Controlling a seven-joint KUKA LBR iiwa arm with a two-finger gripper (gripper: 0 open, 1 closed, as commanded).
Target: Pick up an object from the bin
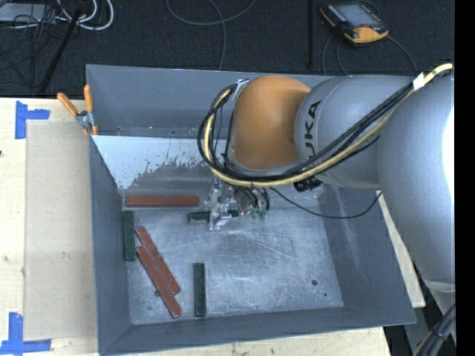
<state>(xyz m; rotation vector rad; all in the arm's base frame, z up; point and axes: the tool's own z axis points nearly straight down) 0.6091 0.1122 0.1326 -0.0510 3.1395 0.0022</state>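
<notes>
My gripper [223, 209] hangs low over the middle of the bin, just under the arm's orange cover. A short dark green piece [198, 216] pokes out to the left at its tip; the rest of that piece is hidden, and I cannot tell whether it is gripped. A red-brown flat bar [162, 200] lies level just to the left of the gripper, at the foot of the bin's back slope.
On the bin's left side a dark green bar [129, 236] lies lengthwise. Two red-brown bars [157, 270] lie slanted side by side beside it. Another dark green bar [199, 289] lies near the front wall. The arm covers the bin's back right.
</notes>
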